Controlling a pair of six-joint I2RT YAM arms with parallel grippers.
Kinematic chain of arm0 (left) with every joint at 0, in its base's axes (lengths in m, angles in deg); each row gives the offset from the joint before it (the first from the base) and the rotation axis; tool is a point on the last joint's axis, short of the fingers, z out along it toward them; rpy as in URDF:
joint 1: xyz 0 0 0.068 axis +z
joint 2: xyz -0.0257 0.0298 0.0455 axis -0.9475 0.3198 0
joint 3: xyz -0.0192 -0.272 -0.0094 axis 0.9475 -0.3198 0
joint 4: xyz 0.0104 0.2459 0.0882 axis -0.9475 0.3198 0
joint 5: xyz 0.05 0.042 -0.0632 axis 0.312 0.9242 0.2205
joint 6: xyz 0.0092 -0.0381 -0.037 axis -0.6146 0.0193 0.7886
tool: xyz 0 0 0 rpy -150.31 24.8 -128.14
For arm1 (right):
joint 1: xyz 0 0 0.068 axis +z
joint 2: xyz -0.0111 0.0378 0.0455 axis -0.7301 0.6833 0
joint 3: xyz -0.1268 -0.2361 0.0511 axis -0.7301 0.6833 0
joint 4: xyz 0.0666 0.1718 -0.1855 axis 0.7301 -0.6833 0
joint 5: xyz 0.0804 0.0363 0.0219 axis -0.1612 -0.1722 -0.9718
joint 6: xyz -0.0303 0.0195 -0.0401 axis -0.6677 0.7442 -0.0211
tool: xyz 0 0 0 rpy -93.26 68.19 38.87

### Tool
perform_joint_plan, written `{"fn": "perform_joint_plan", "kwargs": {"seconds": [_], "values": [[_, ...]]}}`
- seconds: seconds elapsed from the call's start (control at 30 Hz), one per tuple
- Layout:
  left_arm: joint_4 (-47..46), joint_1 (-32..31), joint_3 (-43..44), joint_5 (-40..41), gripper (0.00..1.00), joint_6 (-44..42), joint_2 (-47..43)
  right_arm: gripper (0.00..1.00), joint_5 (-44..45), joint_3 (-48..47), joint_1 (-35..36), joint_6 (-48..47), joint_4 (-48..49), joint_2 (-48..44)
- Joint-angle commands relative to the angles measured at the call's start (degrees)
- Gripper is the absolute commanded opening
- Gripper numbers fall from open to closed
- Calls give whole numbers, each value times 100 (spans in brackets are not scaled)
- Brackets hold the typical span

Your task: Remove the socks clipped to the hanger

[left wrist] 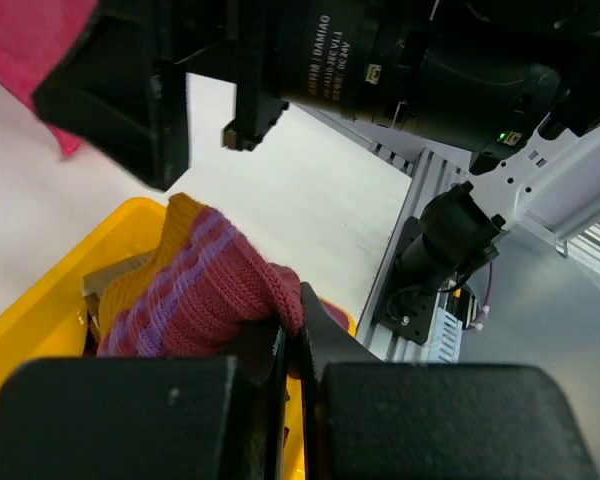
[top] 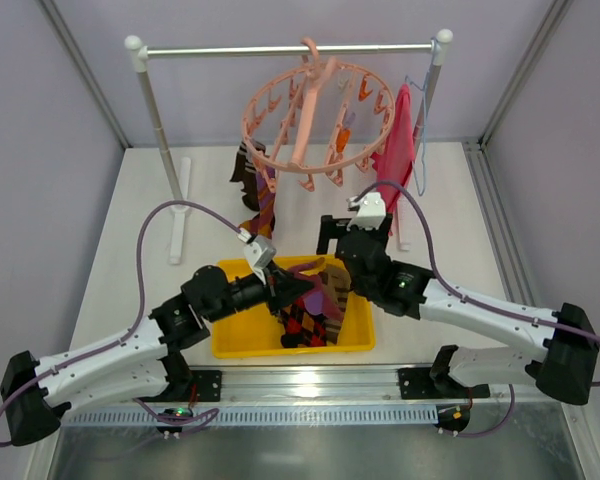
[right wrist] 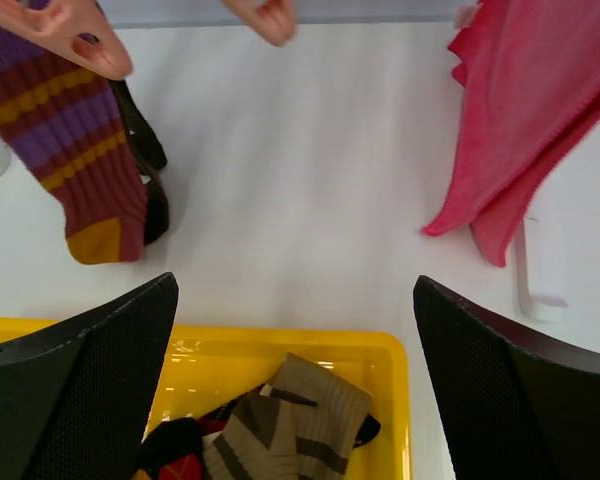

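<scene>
Seemingly mid-drop — left gripper (left wrist: 292, 325) clamps a maroon sock (left wrist: 205, 290) over the bin (left wrist: 35, 315), right gripper (right wrist: 295, 290) gapes empty — release next.

White tabletop (top: 470, 230), lilac walls (top: 40, 150) (aluminium corner posts (top: 80, 65)).

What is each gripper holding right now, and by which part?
Left gripper pinches the maroon-purple sock by its maroon knit, away from the yellow end. Right gripper is open, holding nothing.
</scene>
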Motion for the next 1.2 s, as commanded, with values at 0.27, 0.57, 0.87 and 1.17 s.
{"fn": "perform_joint_plan", "kwargs": {"seconds": [0.27,0.57,0.87,1.17], "values": [[2787,-27,1,2396,0,1484,-1004,99,245,1256,-653,750,-207,-1807],[3711,-27,-703,3558,0,2390,-1341,99,78,1441,-777,768,-101,-2080],[3605,-71,-615,3549,92,2408,-611,99,51,1520,-794,759,-84,-2071],[4545,-71,-150,4375,100,2540,-462,100,-10,1661,-873,741,-48,-2221]]}}
